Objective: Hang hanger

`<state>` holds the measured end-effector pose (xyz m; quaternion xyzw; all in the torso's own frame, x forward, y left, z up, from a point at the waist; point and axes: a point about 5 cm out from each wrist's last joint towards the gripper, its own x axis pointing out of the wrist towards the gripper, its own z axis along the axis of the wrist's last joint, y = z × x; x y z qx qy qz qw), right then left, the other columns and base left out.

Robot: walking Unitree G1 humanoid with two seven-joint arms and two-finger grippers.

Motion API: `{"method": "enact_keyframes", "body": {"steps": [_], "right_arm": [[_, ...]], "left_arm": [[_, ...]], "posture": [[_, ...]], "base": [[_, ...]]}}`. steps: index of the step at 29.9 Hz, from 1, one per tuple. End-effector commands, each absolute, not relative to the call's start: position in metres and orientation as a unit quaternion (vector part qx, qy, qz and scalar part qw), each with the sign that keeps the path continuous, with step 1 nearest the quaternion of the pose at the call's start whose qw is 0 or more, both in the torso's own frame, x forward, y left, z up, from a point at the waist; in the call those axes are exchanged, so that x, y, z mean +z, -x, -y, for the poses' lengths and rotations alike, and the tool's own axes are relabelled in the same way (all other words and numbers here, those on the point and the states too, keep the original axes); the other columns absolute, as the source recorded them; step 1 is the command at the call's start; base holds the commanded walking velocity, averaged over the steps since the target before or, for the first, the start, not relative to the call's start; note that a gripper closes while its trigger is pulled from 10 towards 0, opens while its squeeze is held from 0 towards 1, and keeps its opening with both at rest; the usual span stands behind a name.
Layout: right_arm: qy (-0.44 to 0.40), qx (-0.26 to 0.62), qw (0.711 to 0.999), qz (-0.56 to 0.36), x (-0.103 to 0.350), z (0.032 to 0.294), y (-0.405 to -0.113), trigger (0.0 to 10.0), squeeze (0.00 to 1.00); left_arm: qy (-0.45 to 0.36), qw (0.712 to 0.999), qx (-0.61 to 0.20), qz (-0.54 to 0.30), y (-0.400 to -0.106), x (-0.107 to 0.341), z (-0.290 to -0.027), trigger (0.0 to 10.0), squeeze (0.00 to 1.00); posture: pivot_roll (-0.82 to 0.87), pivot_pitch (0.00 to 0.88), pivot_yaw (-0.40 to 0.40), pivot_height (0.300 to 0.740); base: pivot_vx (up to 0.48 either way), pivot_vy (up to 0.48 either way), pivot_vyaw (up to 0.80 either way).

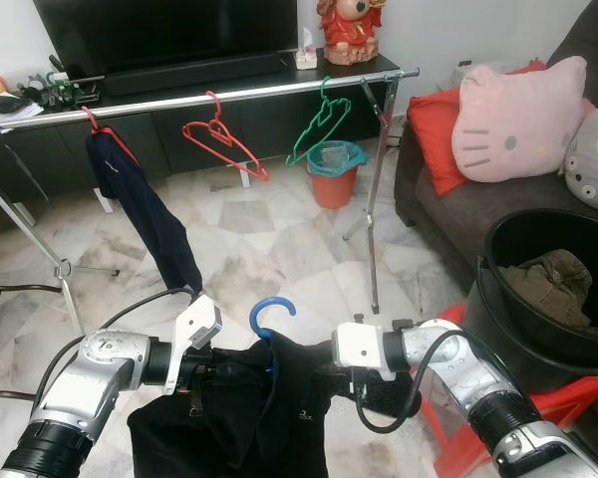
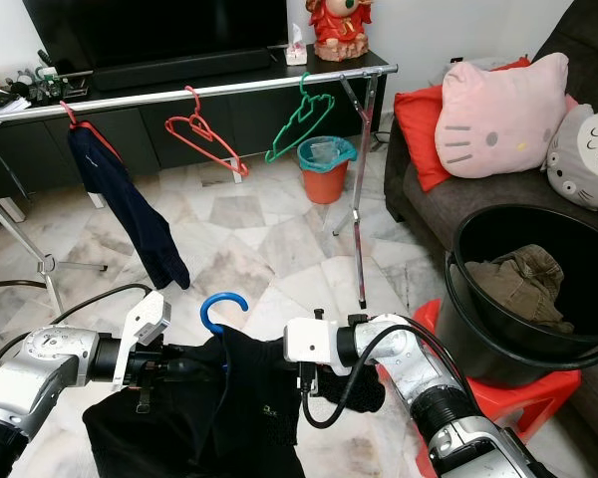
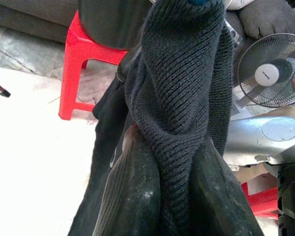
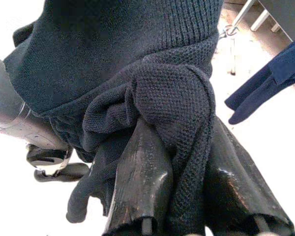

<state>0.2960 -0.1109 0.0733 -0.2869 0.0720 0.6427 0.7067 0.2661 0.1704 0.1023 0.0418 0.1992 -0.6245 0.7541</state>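
So the blue hanger [image 1: 270, 317] sits low in front of the robot with only its hook poking out of a black knit sweater [image 1: 269, 408] draped over it. Left end effector [image 3: 174, 196] is clamped on a fold of that sweater, and the right end effector [image 4: 187, 196] is pinching another bunch. Further back is the drying rack [image 1: 229, 95] with a red hanger [image 1: 224, 139], a green hanger [image 1: 319, 124] and a navy garment [image 1: 145, 214].

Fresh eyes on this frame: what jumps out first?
Both grippers, left gripper and right gripper, pinch a dark knit garment on a blue hanger just in front of the robot. Beyond it a silver rail carries a red hanger, a green hanger and a navy garment.
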Motion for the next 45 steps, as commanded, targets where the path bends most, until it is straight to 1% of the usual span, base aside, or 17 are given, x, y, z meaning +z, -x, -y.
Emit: {"method": "enact_keyframes", "body": {"steps": [1,5,6,7,8,9,11,12,24,30,32,34,38,40,42,43,45], "right_arm": [[0.282,0.633,0.721,-0.016,0.093,0.096,-0.306,0.0,0.00],[0.284,0.630,0.723,-0.014,0.094,0.095,-0.307,0.0,0.00],[0.286,0.627,0.725,-0.012,0.094,0.095,-0.307,2.3,0.00],[0.286,0.627,0.725,-0.012,0.094,0.095,-0.307,2.3,0.00],[0.289,0.622,0.727,-0.011,0.094,0.095,-0.308,5.8,0.00],[0.292,0.615,0.732,-0.016,0.093,0.096,-0.310,10.0,0.00],[0.292,0.615,0.732,-0.016,0.093,0.096,-0.310,10.0,0.00],[0.287,0.612,0.736,-0.029,0.091,0.097,-0.311,10.0,1.00],[0.286,0.614,0.734,-0.043,0.090,0.098,-0.312,10.0,1.00],[0.285,0.634,0.716,-0.059,0.087,0.101,-0.308,10.0,1.00],[0.285,0.644,0.707,-0.070,0.085,0.104,-0.305,10.0,1.00],[0.285,0.644,0.707,-0.070,0.085,0.104,-0.305,10.0,1.00],[0.294,0.654,0.690,-0.094,0.079,0.111,-0.301,10.0,1.00],[0.294,0.654,0.690,-0.094,0.079,0.111,-0.301,10.0,1.00],[0.301,0.654,0.684,-0.115,0.073,0.118,-0.298,10.0,1.00],[0.308,0.636,0.697,-0.120,0.070,0.120,-0.301,10.0,1.00],[0.308,0.636,0.697,-0.120,0.070,0.120,-0.301,10.0,1.00]], "left_arm": [[-0.036,0.746,-0.628,-0.218,-0.261,0.095,-0.167,0.0,0.00],[-0.034,0.745,-0.629,-0.219,-0.260,0.095,-0.167,0.0,0.00],[-0.035,0.745,-0.629,-0.219,-0.260,0.095,-0.167,0.0,0.00],[-0.035,0.745,-0.629,-0.219,-0.260,0.095,-0.167,0.0,0.00],[-0.035,0.745,-0.629,-0.219,-0.260,0.095,-0.167,0.0,0.00],[-0.035,0.745,-0.629,-0.218,-0.260,0.095,-0.167,0.0,0.00],[-0.035,0.745,-0.629,-0.218,-0.260,0.095,-0.167,0.0,0.00],[-0.036,0.745,-0.629,-0.218,-0.261,0.095,-0.167,0.0,0.00],[-0.046,0.746,-0.626,-0.224,-0.261,0.093,-0.169,0.0,0.00],[-0.067,0.756,-0.607,-0.235,-0.263,0.087,-0.174,0.0,0.00],[-0.073,0.769,-0.591,-0.234,-0.265,0.084,-0.175,0.0,0.00],[-0.073,0.769,-0.591,-0.234,-0.265,0.084,-0.175,0.0,0.00],[-0.081,0.799,-0.553,-0.221,-0.274,0.081,-0.176,0.0,0.00],[-0.081,0.799,-0.553,-0.221,-0.274,0.081,-0.176,0.0,0.00],[-0.089,0.831,-0.508,-0.209,-0.283,0.079,-0.179,0.0,0.00],[-0.101,0.853,-0.472,-0.198,-0.289,0.079,-0.180,0.0,0.00],[-0.101,0.853,-0.472,-0.198,-0.289,0.079,-0.180,0.0,0.00]], "posture": [[0.04,0.000,0.067,0.740],[0.04,0.000,0.067,0.740],[0.04,0.000,0.065,0.740],[0.04,0.000,0.065,0.740],[0.04,0.000,0.065,0.740],[0.04,0.000,0.065,0.740],[0.04,0.000,0.065,0.740],[0.04,0.000,0.065,0.740],[0.04,0.000,0.063,0.740],[0.04,0.000,0.063,0.740],[0.04,0.000,0.063,0.740],[0.04,0.000,0.063,0.740],[0.04,0.000,0.062,0.740],[0.04,0.000,0.062,0.740],[0.04,0.000,0.062,0.740],[0.04,0.000,0.062,0.740],[0.04,0.000,0.062,0.740]], "base": [[0.000,0.000,0.00],[0.000,0.000,0.00],[0.000,0.000,0.00],[0.000,0.000,0.00],[0.000,0.000,0.00],[0.000,0.000,0.00],[0.000,0.000,0.00],[0.000,0.000,0.00],[0.000,0.000,0.00],[0.000,0.000,0.00],[0.000,0.000,0.00],[0.000,0.000,0.00],[0.000,0.000,0.00],[0.000,0.000,0.00],[0.000,0.000,0.00],[0.000,0.000,0.00],[0.000,0.000,0.00]]}}
